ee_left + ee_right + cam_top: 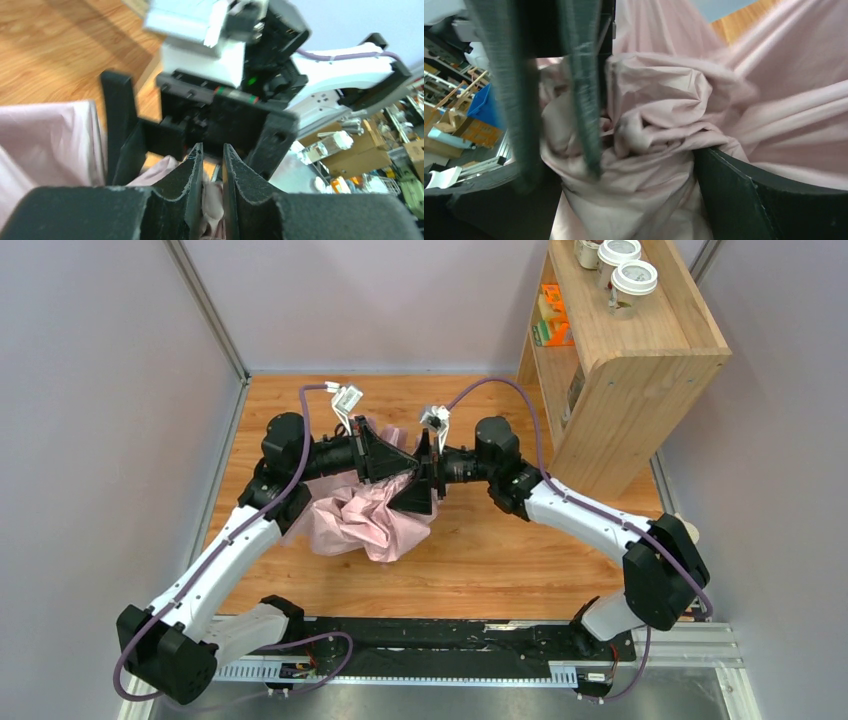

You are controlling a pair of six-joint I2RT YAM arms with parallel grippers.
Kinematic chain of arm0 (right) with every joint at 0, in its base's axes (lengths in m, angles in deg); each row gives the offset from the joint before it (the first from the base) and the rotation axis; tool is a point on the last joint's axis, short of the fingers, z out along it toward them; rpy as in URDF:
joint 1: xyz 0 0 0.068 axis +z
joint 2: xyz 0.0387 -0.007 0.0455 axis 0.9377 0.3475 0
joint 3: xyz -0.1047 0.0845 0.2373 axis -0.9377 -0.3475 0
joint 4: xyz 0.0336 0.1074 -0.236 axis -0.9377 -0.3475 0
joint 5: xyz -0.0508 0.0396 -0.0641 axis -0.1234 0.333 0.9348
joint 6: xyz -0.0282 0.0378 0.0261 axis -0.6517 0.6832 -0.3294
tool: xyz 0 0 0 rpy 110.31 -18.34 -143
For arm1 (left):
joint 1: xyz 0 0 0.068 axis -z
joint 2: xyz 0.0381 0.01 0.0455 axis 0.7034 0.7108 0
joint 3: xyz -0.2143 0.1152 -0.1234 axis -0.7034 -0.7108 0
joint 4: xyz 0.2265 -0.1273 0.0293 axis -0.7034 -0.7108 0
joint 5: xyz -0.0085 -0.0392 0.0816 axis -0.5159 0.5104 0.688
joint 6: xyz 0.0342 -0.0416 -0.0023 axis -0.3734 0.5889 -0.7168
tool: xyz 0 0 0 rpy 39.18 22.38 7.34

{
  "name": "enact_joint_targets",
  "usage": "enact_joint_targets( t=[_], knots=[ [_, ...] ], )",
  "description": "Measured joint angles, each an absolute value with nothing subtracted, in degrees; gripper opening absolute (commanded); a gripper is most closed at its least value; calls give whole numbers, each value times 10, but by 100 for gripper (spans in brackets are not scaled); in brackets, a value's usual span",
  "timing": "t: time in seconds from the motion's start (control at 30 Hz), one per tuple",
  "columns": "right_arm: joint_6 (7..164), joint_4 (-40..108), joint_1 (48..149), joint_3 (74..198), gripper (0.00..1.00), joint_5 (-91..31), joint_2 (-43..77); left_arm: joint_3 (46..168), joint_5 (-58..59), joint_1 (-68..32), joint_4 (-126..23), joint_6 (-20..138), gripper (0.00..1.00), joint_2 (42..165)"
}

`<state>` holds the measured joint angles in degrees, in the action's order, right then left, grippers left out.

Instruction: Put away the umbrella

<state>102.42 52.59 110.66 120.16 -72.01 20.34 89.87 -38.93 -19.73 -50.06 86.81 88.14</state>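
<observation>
Pink cloth shows in both wrist views. The umbrella (355, 520) hangs as a crumpled bunch above the table (500, 560), centre-left, partly under the left forearm. Shaft and handle are not seen, so the long axis cannot be read. The bunch spreads from the grippers toward the near edge.

On the left gripper (212, 150), fingers are pressed nearly together, with a fold of canopy pinched between them. On the right gripper (624, 170), fingers are spread wide, and a bunched wad of cloth sits between them, not clamped. The two meet tip to tip above the far end of the bunch, the right one straddling the left's fingertips.

Judgement: gathering the canopy, early in the task, nothing stowed. Cloth lies directly ahead of and below both grippers; the left arm is nearer the bulk. The next move is likely the right closing on the wad. Risks: slack fabric slips out, or fingers collide at this closeness.
</observation>
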Motion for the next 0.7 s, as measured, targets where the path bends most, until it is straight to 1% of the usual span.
enact_joint_targets(
  t=[0.17, 0.2, 0.27, 0.33, 0.37, 0.4, 0.43, 0.47, 0.5, 0.53, 0.57, 0.6, 0.67, 0.7],
  knots=[
    [1060, 624, 1125, 1175, 100, -709, 221, 897, -405, -171, -425, 899, 0, 880],
    [1069, 648, 1127, 1166, 99, -701, 221, 897, -404, -167, -417, 899, 0, 880],
    [1083, 693, 1129, 1152, 91, -687, 220, 897, -403, -164, -408, 900, 0, 880],
    [1089, 728, 1134, 1146, 93, -671, 220, 897, -403, -162, -401, 901, 0, 880],
    [1087, 729, 1135, 1146, 96, -661, 218, 897, -400, -161, -400, 901, 0, 880],
    [1078, 711, 1137, 1147, 97, -643, 211, 899, -392, -161, -410, 895, 0, 880],
    [1066, 684, 1136, 1147, 97, -622, 203, 910, -378, -160, -445, 879, 5, 880],
    [1045, 632, 1136, 1150, 98, -584, 188, 930, -349, -157, -497, 861, 22, 882],
    [1022, 569, 1134, 1152, 98, -532, 169, 964, -310, -152, -573, 841, 28, 885],
    [1016, 552, 1133, 1152, 99, -517, 163, 982, -287, -150, -606, 827, 34, 887],
    [1006, 515, 1131, 1152, 100, -483, 151, 1017, -243, -148, -670, 813, 45, 890],
    [997, 470, 1129, 1151, 100, -445, 135, 1047, -200, -147, -722, 799, 54, 891],
    [990, 380, 1126, 1139, 100, -356, 93, 1092, -114, -147, -813, 781, 56, 888],
    [989, 349, 1125, 1130, 100, -324, 75, 1103, -85, -147, -845, 777, 54, 886]
  ],
)
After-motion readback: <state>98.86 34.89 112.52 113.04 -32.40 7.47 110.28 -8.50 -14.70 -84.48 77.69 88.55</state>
